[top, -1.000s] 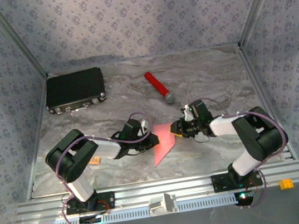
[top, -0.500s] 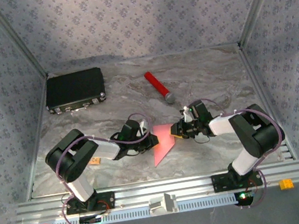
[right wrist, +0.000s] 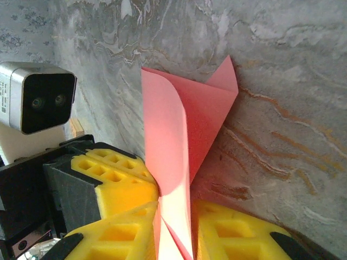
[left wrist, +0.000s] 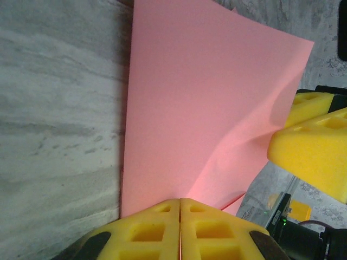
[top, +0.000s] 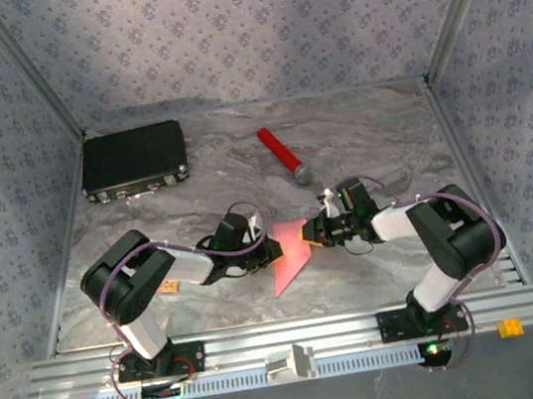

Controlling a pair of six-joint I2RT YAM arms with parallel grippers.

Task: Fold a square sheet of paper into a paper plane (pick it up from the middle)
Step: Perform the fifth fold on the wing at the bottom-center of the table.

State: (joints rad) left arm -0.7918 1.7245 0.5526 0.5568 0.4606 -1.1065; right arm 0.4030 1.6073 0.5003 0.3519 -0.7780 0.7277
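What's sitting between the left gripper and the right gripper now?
The pink paper sheet, pinched by the left gripper, per the top view.

The sheet of paper (left wrist: 206,97) is thin, smooth, matt pink. Each pad on the left tool (left wrist: 180,216) and right tool (right wrist: 174,222) is matt yellow foam with moulded holes. The table (top: 367,134) has a smooth grey marbled finish. The case (top: 132,157) is matt black with bright metal trim.
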